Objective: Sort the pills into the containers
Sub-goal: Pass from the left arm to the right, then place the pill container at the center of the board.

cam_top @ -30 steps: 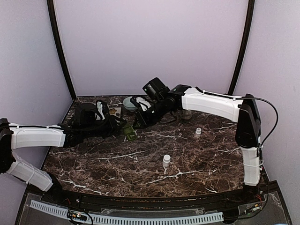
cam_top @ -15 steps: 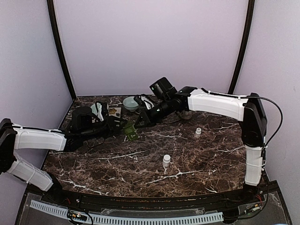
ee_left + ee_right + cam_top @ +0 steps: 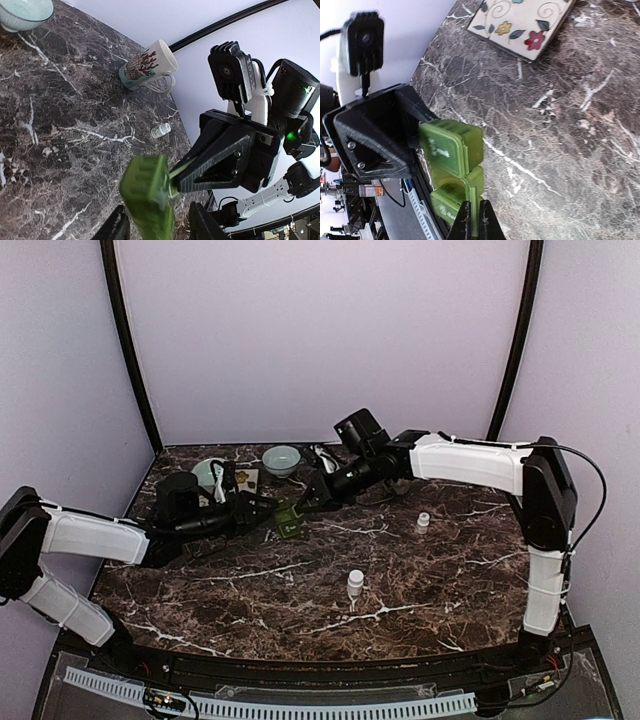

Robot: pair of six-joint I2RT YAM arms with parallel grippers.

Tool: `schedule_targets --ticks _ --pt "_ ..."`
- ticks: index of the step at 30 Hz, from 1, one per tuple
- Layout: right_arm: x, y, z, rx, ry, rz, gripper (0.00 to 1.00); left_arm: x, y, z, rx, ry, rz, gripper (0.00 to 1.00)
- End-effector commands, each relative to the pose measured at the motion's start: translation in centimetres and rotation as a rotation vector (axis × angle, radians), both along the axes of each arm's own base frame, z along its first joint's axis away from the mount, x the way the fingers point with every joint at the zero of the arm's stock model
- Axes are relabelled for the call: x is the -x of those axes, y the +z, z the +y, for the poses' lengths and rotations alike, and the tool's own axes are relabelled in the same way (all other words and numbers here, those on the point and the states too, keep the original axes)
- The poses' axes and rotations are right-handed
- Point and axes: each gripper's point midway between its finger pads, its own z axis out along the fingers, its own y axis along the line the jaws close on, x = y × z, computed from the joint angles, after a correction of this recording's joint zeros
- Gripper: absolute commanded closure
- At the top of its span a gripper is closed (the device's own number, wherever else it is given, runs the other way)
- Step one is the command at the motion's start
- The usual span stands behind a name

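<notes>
Both arms have slid rightward since a second ago, carrying the green containers [image 3: 288, 520] along. We now see them just left of centre in the top view, over the marbled surface [image 3: 420, 570]. Our left claw [image 3: 159, 226] straddles one end, its fingers opening; our right claw [image 3: 471, 221] is pressed together on a thin lid edge.

The containers [image 3: 452, 150] are one green plastic box: a row of small compartments with rounded-corner lids, which appear closed. The box sits tilted between the fingers of the left gripper [image 3: 159, 225]. The right gripper [image 3: 472, 209] pinches a thin edge at its other end.
</notes>
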Motion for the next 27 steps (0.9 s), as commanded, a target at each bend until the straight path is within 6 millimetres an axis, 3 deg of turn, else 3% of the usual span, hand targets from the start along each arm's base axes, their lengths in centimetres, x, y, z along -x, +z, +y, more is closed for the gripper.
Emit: schedule_targets --ticks 1,12,27 --pt "-1.5 1.3 -1.2 -0.021 -0.040 -0.052 1.00 0.1 0.0 1.6 -0.033 0.040 -0.026 0.54" --pt "-2.8 -3.3 -4.0 0.095 -0.054 -0.019 1.00 -0.1 -0.2 3.1 -0.092 0.100 -0.030 0.51" --pt "-0.8 -10.0 -5.8 0.128 0.126 0.178 1.00 0.4 -0.6 2.8 -0.104 0.068 -0.021 0.51"
